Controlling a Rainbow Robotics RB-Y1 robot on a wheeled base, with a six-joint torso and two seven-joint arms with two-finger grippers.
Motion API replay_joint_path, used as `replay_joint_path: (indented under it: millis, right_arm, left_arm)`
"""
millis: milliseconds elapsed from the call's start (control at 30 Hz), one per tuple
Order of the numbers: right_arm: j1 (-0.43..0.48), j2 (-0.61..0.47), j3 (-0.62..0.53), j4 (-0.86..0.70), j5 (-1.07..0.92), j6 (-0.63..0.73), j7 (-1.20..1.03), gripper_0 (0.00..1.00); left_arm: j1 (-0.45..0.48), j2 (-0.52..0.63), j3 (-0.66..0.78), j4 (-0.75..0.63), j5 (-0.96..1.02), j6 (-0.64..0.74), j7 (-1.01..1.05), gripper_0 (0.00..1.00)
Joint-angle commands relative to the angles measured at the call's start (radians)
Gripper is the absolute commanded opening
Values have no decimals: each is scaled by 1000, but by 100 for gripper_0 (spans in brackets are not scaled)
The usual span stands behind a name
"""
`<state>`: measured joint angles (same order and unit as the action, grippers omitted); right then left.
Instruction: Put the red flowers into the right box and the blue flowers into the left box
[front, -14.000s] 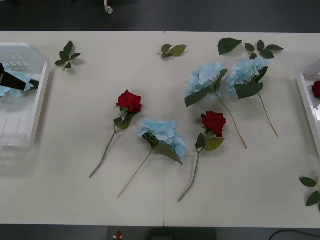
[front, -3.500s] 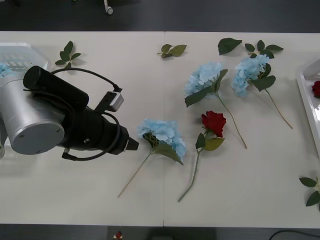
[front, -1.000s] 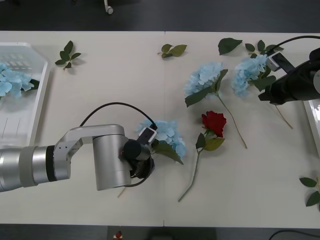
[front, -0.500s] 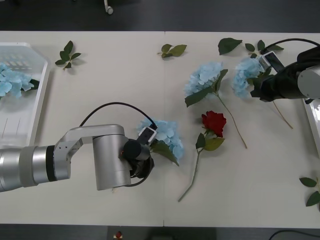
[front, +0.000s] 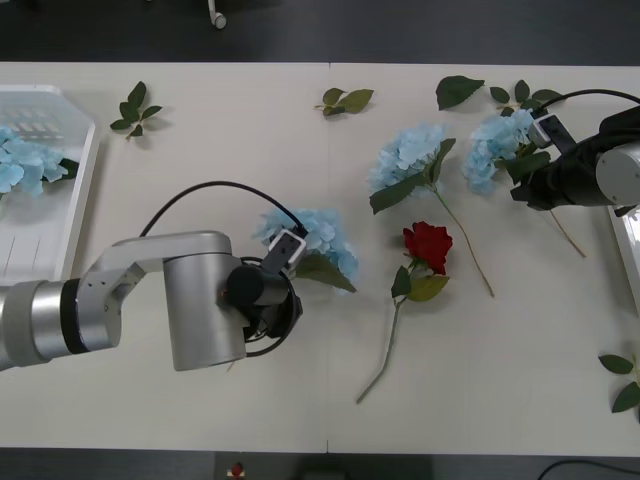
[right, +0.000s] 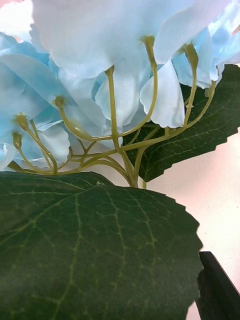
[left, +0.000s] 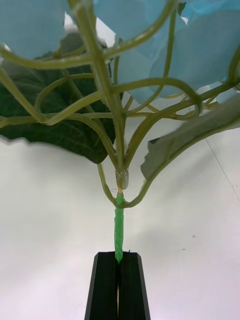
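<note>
The blue flowers (front: 312, 240) include one whose stem is pinched between the two black fingers (left: 106, 285) of the left gripper (left: 119, 260), which are pressed together on the green stem just below where it branches. In the front view the left gripper (front: 285, 262) sits at the end of the silver left arm (front: 150, 305) near the middle of the table (front: 250, 150), and that pale-blue bloom spreads just beyond its tip, with a large green leaf to the side.

Farther out from this gripper, toward the right arm, a red flower (front: 427, 245) lies flat on the table, its stem running back toward the robot. Beyond it lies a second blue flower (front: 408, 155).

The right gripper (front: 530, 175) is at the far-right blue flower (front: 490, 145), touching its leaves. Its wrist view looks up under the petals and branching stalks (right: 115, 125), a big leaf (right: 90, 245) close before the camera and one dark finger (right: 215, 292) beside it; the fingers are apart.

Well away on the left arm's side, the left box (front: 70, 200) holds another blue flower (front: 25, 165). The rim of the right box (front: 618, 225) shows just beyond the right gripper. Loose leaf sprigs (front: 345, 100) lie along the far side of the table.
</note>
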<state>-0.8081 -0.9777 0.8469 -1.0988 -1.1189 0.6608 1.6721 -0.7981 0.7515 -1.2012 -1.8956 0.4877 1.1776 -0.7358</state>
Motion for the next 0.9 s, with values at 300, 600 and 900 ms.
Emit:
replay_joint_path:
  millis: [300,600,900]
  right_arm:
    - [-19,59,-12,89,33,-49,90,77]
    - [-22,113,-11,155,74,-87,106,77]
    - [-26,145,-11,195,113,-101,121,28]
  left_arm:
    - [-35,226,279,-201,178,79,-154,0]
    - [-33,364,459,-96,410,28,-361,0]
    - [59,451,701,95,571,22,-583,0]
